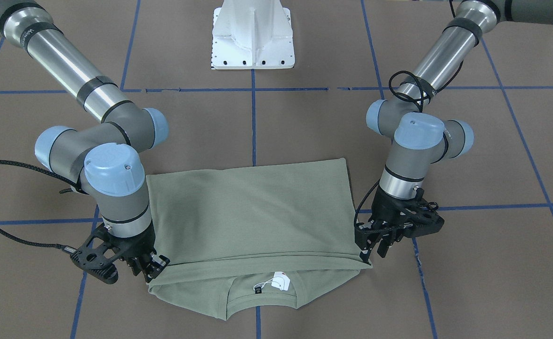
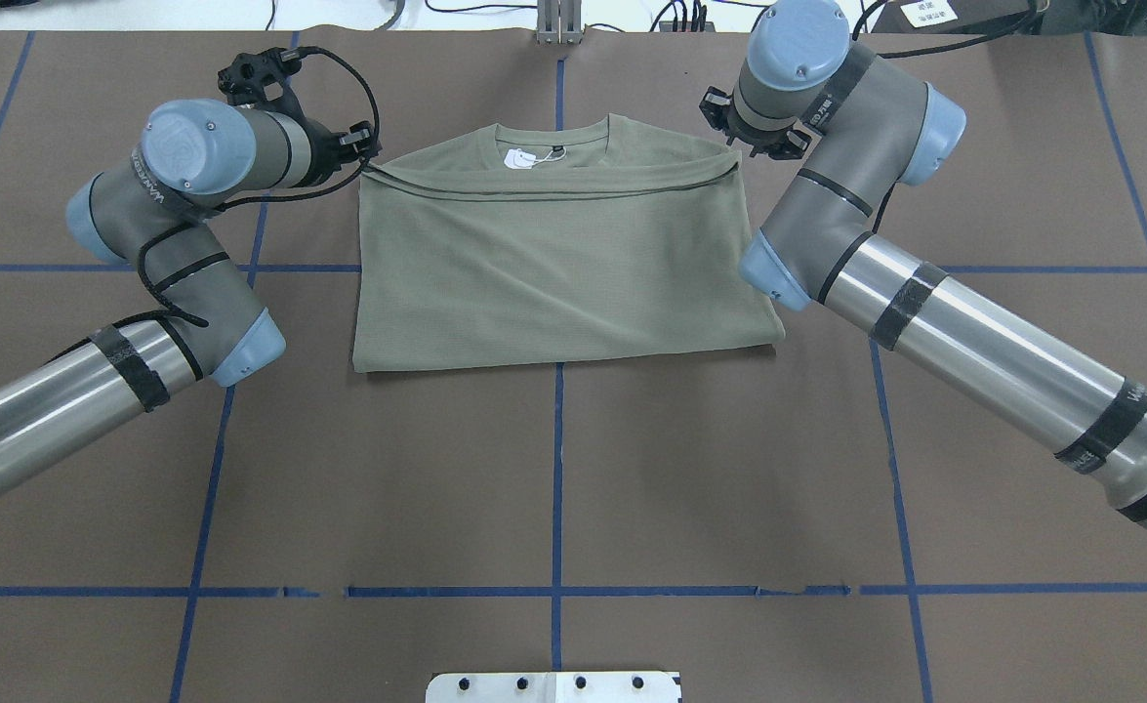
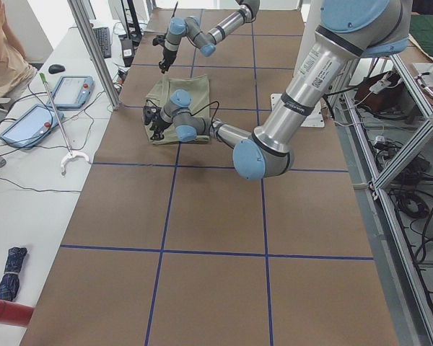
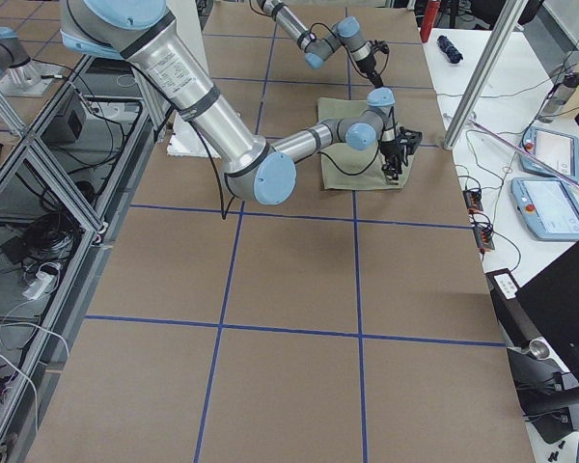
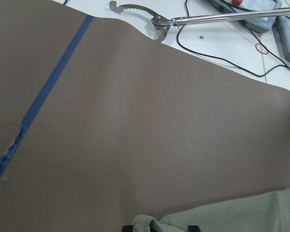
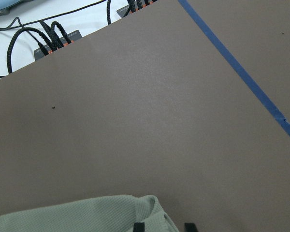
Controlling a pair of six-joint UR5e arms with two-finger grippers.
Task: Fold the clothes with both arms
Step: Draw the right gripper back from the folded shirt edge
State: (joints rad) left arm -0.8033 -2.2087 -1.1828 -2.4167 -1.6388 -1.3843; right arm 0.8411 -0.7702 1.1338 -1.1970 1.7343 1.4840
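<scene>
A shirt [image 1: 252,212] is laid flat on the brown surface [image 1: 304,127], on the side away from the white base [image 1: 252,37]. It is folded across, so that the upper layer's free edge stops just short of the collar [image 1: 262,301], where a white tag [image 1: 280,281] is left showing. That edge lies on the layer beneath in a shallow curve between the two end effectors. Its corner on the robot's left has been let go by the left end effector [image 1: 374,252], and the opposite corner by the right end effector [image 1: 155,268]. In each wrist view a bunch of green knit is seen between two black fingertips [image 6: 139,226]. A blue tape line [image 1: 253,122] is partly covered by the shirt.
</scene>
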